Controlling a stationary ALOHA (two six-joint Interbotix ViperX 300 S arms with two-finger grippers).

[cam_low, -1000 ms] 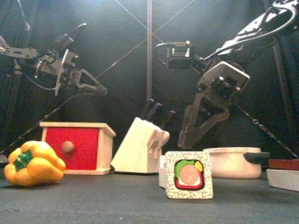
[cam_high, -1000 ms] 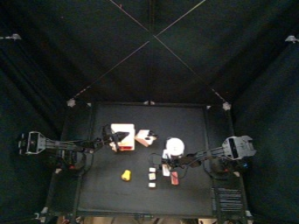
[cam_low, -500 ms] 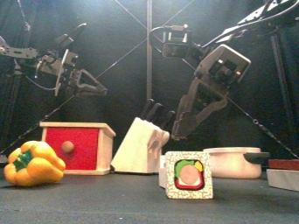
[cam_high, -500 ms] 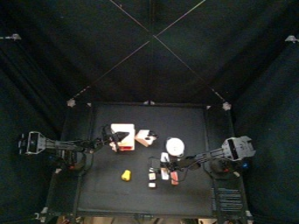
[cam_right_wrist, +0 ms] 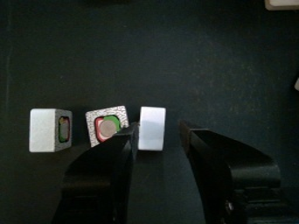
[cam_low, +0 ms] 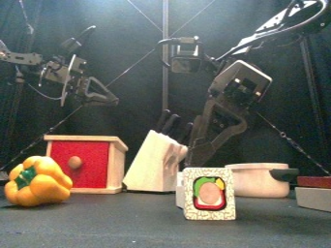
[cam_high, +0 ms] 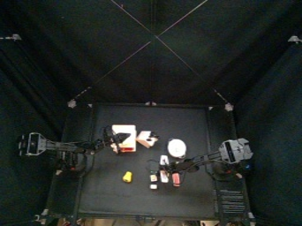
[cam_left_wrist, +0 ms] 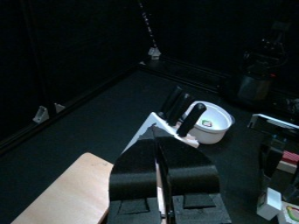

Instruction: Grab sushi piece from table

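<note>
Three sushi pieces lie in a row on the black table [cam_high: 177, 119]. In the right wrist view they are a white piece [cam_right_wrist: 152, 129], a green and red roll [cam_right_wrist: 107, 129] and a grey-edged piece [cam_right_wrist: 52, 129]. My right gripper [cam_right_wrist: 158, 142] is open and hangs just over the white piece, apart from it. In the front view the nearest sushi piece [cam_low: 207, 194] stands upright, with the right gripper [cam_low: 195, 145] behind and above it. In the top view the sushi [cam_high: 154, 177] lies just in front of the right gripper [cam_high: 165, 162]. My left gripper [cam_left_wrist: 160, 166] is shut and empty, at rest over the left side.
A yellow pepper [cam_low: 37, 181], a red-fronted wooden box [cam_low: 87, 162], a white knife block [cam_low: 155, 160] and a white pot [cam_low: 258, 179] stand on the table. A red and white block [cam_high: 176, 178] lies right of the sushi.
My right gripper has shifted a little left, closer to the sushi row. The left arm has not moved.
</note>
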